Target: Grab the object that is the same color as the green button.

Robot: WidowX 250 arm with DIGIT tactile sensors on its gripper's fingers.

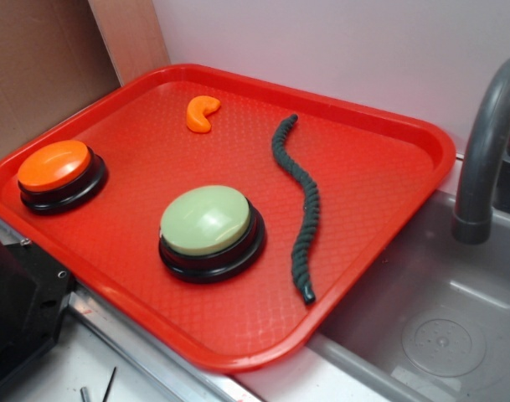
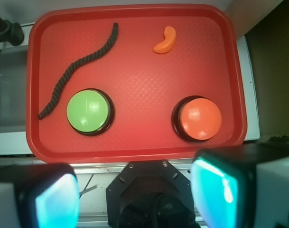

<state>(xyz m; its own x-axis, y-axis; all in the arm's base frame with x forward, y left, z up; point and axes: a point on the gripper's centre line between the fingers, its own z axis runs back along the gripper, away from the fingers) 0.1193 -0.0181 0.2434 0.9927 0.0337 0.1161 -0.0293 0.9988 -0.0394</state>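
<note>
Green rope (image 2: pixel 78 69) lies thin on the tray (image 2: pixel 135 142) beside the button (image 2: pixel 88 111) — fingers may skid off; gripper (image 2: pixel 135 194) is spread, empty.

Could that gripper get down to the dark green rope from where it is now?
Probably yes. The gripper hangs open above the tray's near edge, and the rope lies bare on the tray, apart from the green button.
</note>
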